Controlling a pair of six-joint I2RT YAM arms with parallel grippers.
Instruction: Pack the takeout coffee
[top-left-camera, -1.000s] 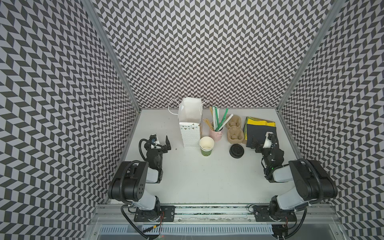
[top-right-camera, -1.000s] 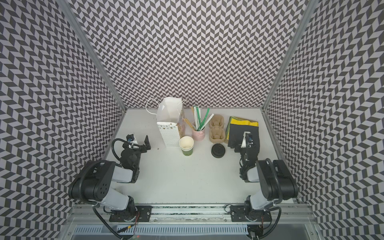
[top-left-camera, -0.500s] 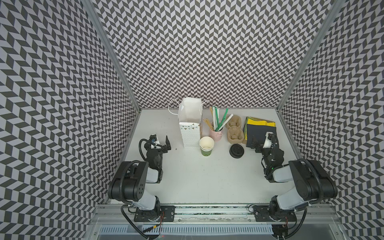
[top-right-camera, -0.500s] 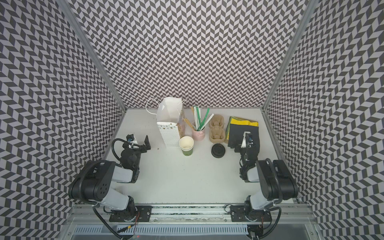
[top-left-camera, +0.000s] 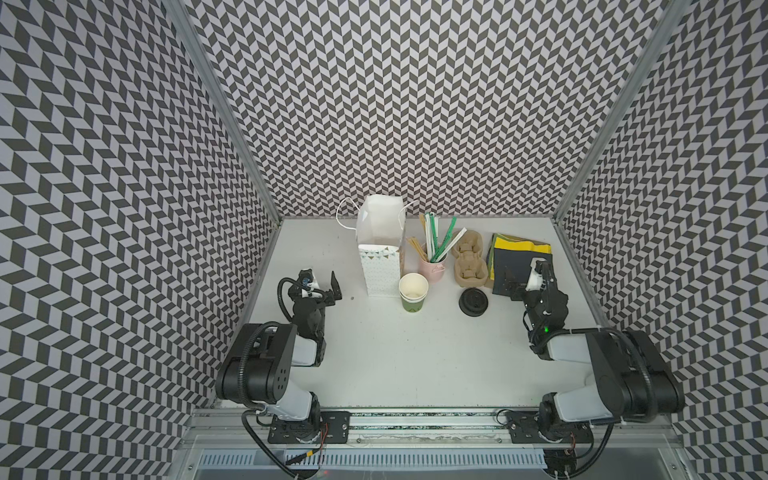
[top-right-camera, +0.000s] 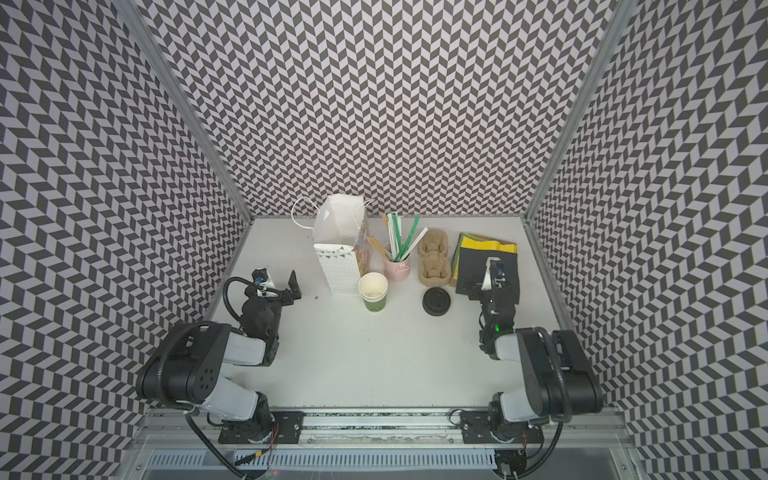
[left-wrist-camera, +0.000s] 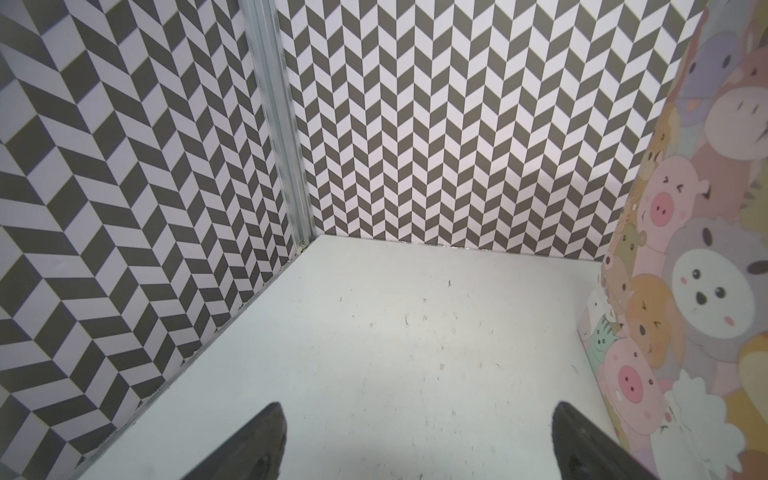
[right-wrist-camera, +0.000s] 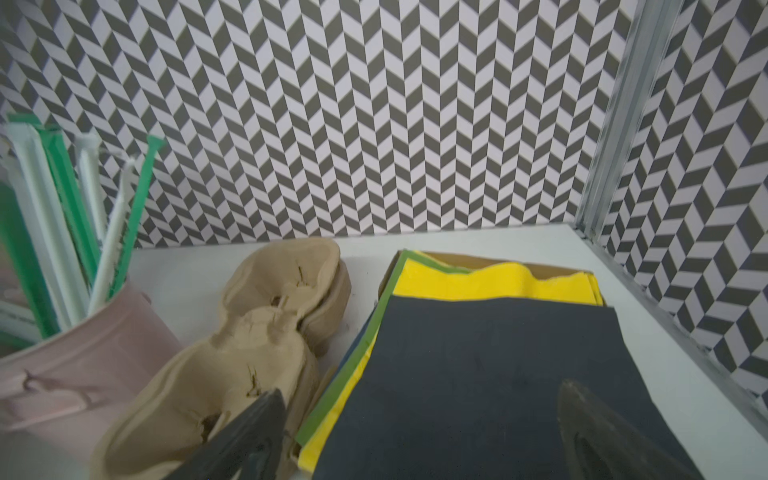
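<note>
Bright, even, diffuse overhead light; soft faint shadows; sharp top views, wide-angle bowed edges, blurred wrist-view foregrounds.

- Both arms (top-left-camera: 266, 365) (top-left-camera: 615, 370): black joint housings, pale grey link shells.
- Black corrugated cable (top-left-camera: 286, 291) loops above left wrist.
- Green light (top-left-camera: 545, 330) on right wrist.

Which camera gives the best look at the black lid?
Both top views show the black lid whole, lying flat on the table beside the green cups. Neither wrist view shows it.

Two nested green cups (top-left-camera: 412, 296), one black lid (top-left-camera: 473, 301), one bag (top-left-camera: 380, 249).
</note>
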